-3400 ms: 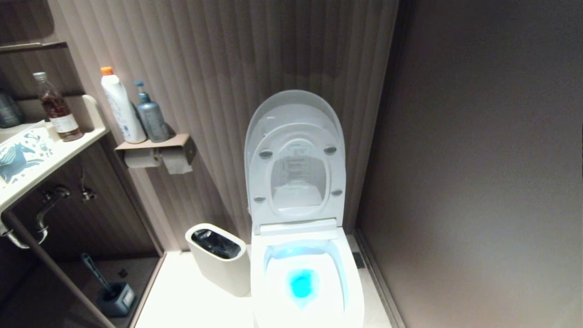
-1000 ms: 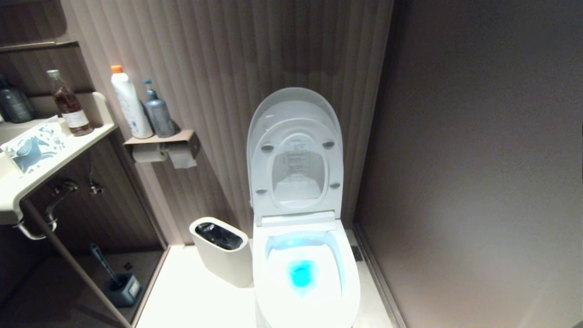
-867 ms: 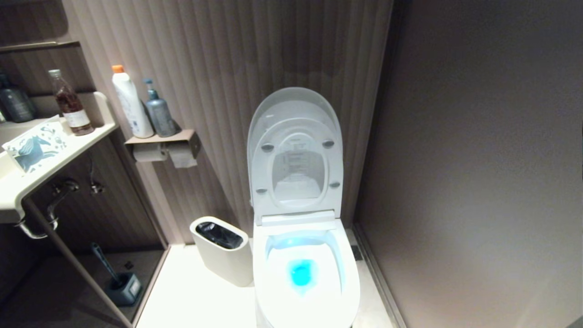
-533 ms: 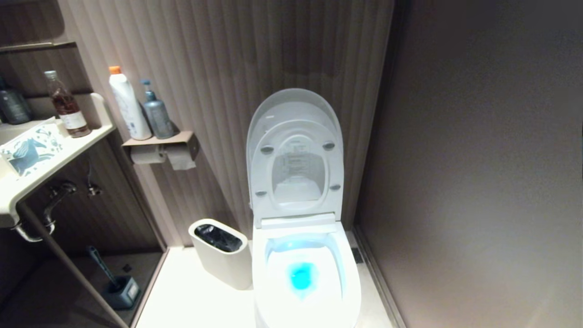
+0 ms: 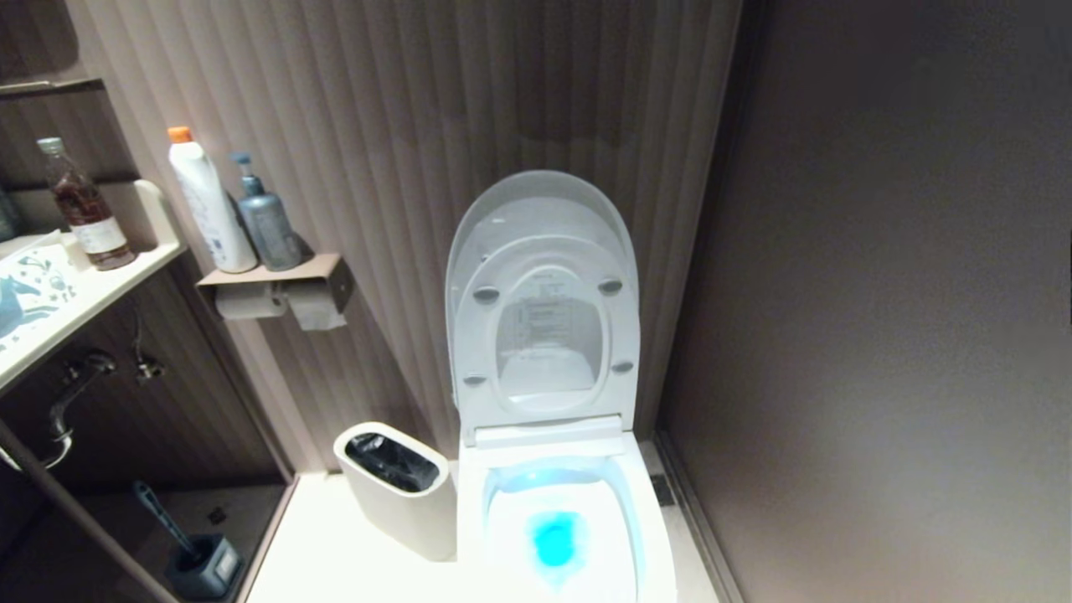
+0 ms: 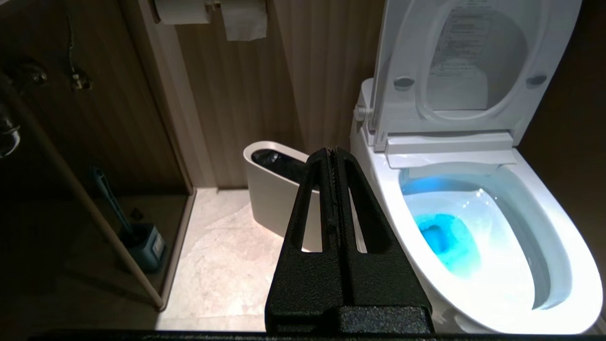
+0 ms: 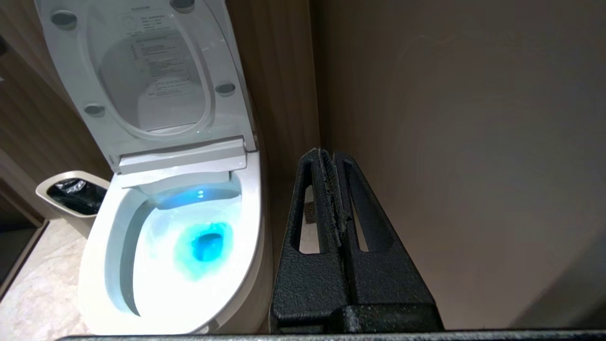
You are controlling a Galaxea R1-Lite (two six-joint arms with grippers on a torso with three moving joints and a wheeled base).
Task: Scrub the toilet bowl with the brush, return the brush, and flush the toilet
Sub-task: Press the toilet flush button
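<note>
Floor (image 5: 335, 561): pale stone tile; the toilet bowl (image 5: 559, 536) and an off-white waste bin (image 5: 394, 490) stand on it, just beside each other.
Shelf (image 5: 268, 274): white bottle (image 5: 201, 201) and grey pump bottle (image 5: 266, 219), touching.
Counter (image 5: 92, 289): brown-liquid bottle (image 5: 82, 205), patterned box (image 5: 29, 289).

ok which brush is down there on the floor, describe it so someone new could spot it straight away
Start at the toilet bowl, go past the off-white waste bin on its left, into the dark recess under the sink counter. There the brush stands tilted in a squat grey-blue holder. Its teal handle sets it apart; nothing else down there has one.
</note>
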